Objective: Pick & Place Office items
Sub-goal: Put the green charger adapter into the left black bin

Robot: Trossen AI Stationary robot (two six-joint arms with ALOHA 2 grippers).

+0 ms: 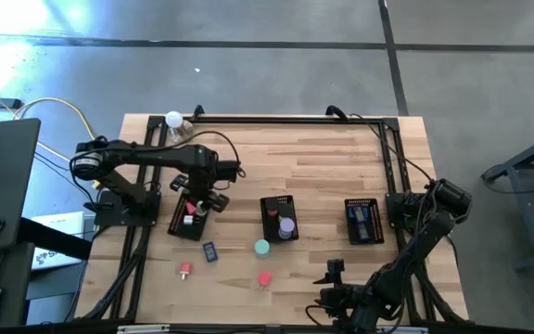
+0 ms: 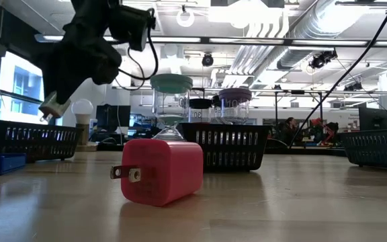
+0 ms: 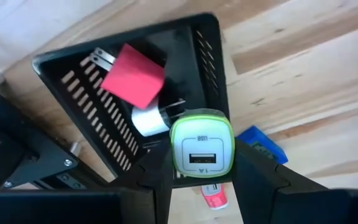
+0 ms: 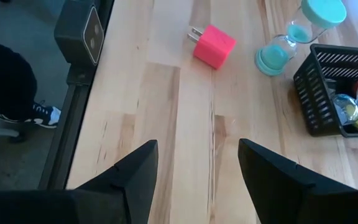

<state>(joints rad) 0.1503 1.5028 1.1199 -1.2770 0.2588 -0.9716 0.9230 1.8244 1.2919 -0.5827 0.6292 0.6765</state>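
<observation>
My left gripper [image 3: 202, 163] hangs over the left black mesh tray [image 1: 180, 225], shut on a white USB charger with a green rim [image 3: 202, 144]. The low view shows that charger [image 2: 52, 105] high above the table. A red plug block [image 3: 132, 74] and a white plug [image 3: 148, 119] lie in that tray. A pink charger block [image 1: 265, 277], a teal hourglass [image 1: 261, 247], a dark blue rectangle [image 1: 209, 250] and a small red piece [image 1: 185, 269] lie on the wood. My right gripper [image 4: 197, 171] stands open near the table's front edge, short of the pink block [image 4: 214, 45]. My left gripper pinches the charger by two opposite sides [image 3: 174, 149] between its two fingers, the USB face turned up toward the wrist. The fingers [image 3: 157, 177] come from above, pointing steeply down. The charger hangs clear above the tray's right, farther part.
A middle tray [image 1: 269, 203] holds a purple-topped piece, and a right tray [image 1: 364, 221] holds blue pieces. A white ball on a metal base [image 1: 174, 121] stands at the far left corner. Black frame rails run along the table's edges. Mostly bare wood lies between the trays and the front edge.
</observation>
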